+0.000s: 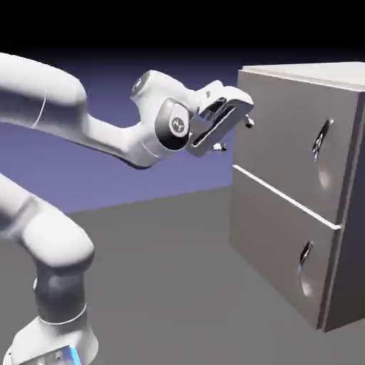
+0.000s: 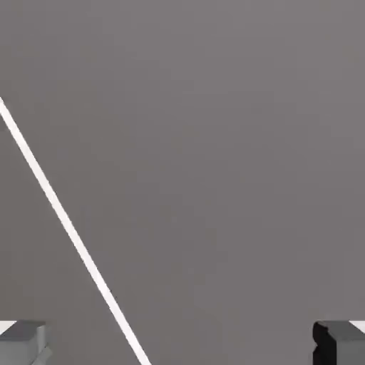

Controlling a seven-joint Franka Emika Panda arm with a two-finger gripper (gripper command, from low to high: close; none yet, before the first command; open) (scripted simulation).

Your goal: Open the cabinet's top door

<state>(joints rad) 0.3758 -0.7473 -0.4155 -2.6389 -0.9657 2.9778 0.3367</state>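
Your gripper (image 1: 234, 133) sits in the upper middle of the exterior view with its two jaws spread wide and nothing between them. One fingertip (image 1: 248, 122) lies just off the left edge of the cabinet's front, the other fingertip (image 1: 219, 147) a little lower and to the left; whether either touches the grey panel you cannot tell from this angle. In the hand view, the same two grey tips appear at the bottom corners, one fingertip (image 2: 23, 342) at the lower left and one fingertip (image 2: 341, 342) at the lower right, far apart, with only flat grey surface filling the frame between them. A thin pale line (image 2: 71, 228) runs diagonally from the left edge down to the bottom middle of that view.

Behind the gripper, the white arm (image 1: 64, 107) comes in from the left edge of the exterior view, and its base rises from the lower left corner.

The cabinet (image 1: 303, 75) fills the right side of the exterior view, standing on the grey table (image 1: 164, 285). The top door (image 1: 281, 142) is the upper panel, shut flush, with its dark curved handle (image 1: 321, 139) near the right edge of the frame, well apart from the gripper. A pale seam separates it from the lower door (image 1: 278, 249), also shut, whose handle (image 1: 305, 253) sits in the lower right.
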